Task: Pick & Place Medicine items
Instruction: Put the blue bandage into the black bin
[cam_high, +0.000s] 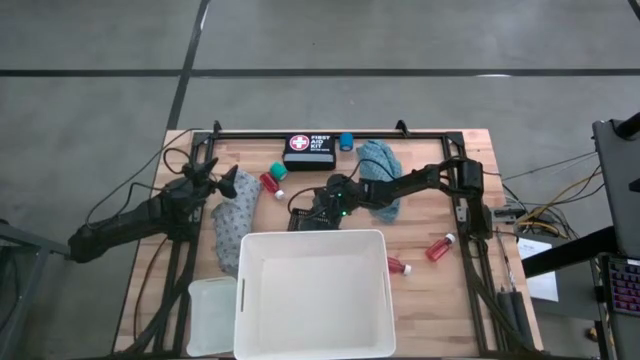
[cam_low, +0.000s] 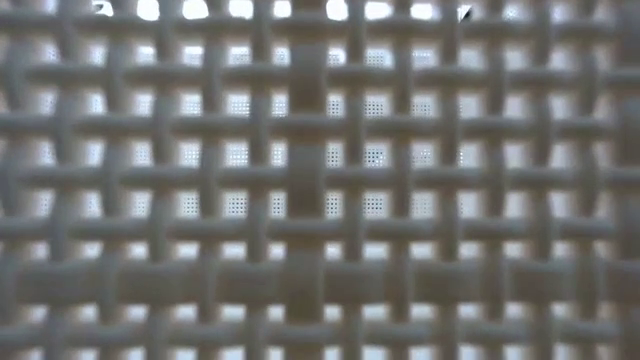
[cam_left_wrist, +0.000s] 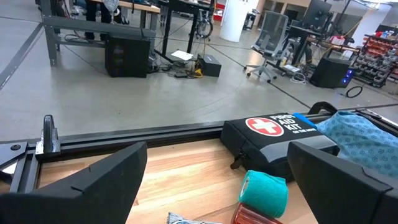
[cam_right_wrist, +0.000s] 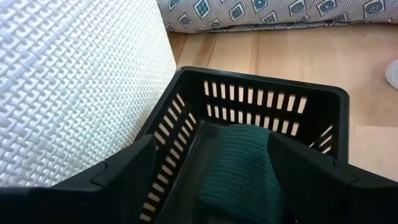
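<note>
Medicine items are seen scattered in the high view: a red bottle (cam_high: 272, 182) with a green tub (cam_high: 279, 170) beside it near the first aid kit (cam_high: 309, 150), a blue tub (cam_high: 346, 141) just right of the kit, a teal cloth (cam_high: 380, 165) under the right arm, a grey patterned cloth (cam_high: 234, 230) left of the big white tub (cam_high: 312, 292), and two more red bottles (cam_high: 440, 247) (cam_high: 399, 266) on the right half of the table (cam_high: 455, 300). The right gripper (cam_high: 322, 208) is placed over a black tray (cam_high: 312, 222) just behind the white tub, presumably because the tray is the drop-off spot. The left gripper (cam_high: 222, 182) is held apart above the grey cloth, close to the red bottle; it appears to be waiting or lining up.

In the low view, only the woven wall of the white tub (cam_low: 320, 200) is seen; the arms are hidden.

In the left wrist view, the fingers (cam_left_wrist: 106, 177) are spread wide with nothing between them. The kit (cam_left_wrist: 267, 140), green tub (cam_left_wrist: 264, 193) and teal cloth (cam_left_wrist: 360, 140) lie ahead.

In the right wrist view, the fingers (cam_right_wrist: 118, 177) stand open over the black tray (cam_right_wrist: 261, 106). A dark green item (cam_right_wrist: 239, 171) lies inside the tray between them, apparently released, though contact cannot be ruled out. The white tub (cam_right_wrist: 74, 81) sits just beside the tray, the grey cloth (cam_right_wrist: 280, 12) beyond.
</note>
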